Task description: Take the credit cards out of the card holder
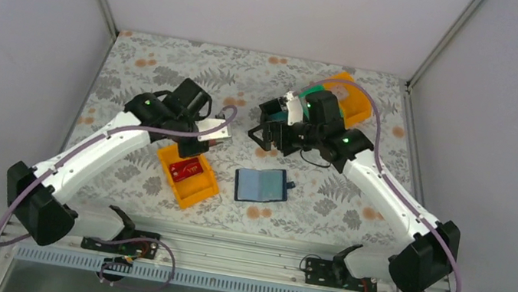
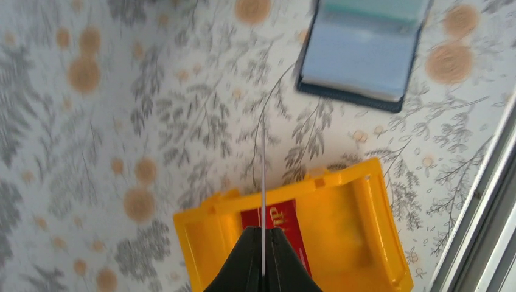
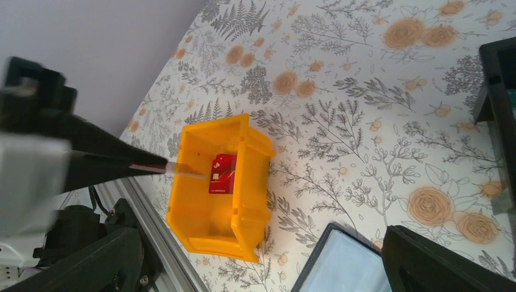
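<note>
The card holder (image 1: pixel 261 185) lies open on the floral table, its pale blue sleeves up; it also shows as the card holder (image 2: pixel 365 55) and as a corner of the card holder (image 3: pixel 341 264). My left gripper (image 1: pixel 212 137) is shut on a pale credit card (image 2: pixel 263 176), seen edge-on, above the near orange bin (image 1: pixel 192 186). A red credit card (image 2: pixel 280 222) lies flat inside that bin (image 2: pixel 347 243); the right wrist view shows the red card (image 3: pixel 223 173) too. My right gripper (image 1: pixel 267 130) hangs open and holds nothing, behind the card holder.
A second orange bin (image 1: pixel 352 98) stands at the back right, with a green bin and a black bin (image 3: pixel 502 91) beside my right arm. The metal rail (image 1: pixel 239 255) runs along the near table edge.
</note>
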Controlling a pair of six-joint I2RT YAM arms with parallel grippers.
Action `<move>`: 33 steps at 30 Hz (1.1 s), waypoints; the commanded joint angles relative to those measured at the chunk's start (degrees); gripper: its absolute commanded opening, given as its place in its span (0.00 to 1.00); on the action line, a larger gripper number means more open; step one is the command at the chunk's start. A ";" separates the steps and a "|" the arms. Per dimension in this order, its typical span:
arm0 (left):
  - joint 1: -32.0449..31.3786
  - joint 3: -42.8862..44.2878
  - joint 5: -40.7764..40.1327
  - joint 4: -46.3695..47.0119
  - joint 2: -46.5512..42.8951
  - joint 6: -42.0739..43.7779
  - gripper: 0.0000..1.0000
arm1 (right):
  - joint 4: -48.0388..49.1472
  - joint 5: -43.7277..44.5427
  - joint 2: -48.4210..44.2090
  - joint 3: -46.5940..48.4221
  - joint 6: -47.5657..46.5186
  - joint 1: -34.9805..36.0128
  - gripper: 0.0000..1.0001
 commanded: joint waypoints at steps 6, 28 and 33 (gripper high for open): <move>-0.22 -5.01 -11.88 -0.72 7.02 -15.51 0.02 | -0.15 2.42 -5.78 -1.43 2.72 -0.35 0.99; -1.37 -16.27 -27.89 8.33 7.49 -16.73 0.02 | 0.15 2.00 -7.00 -2.32 2.80 -0.35 0.99; -2.27 -14.86 -27.83 7.91 9.37 -17.72 0.02 | 0.41 1.72 -7.04 -2.73 2.94 -0.31 0.99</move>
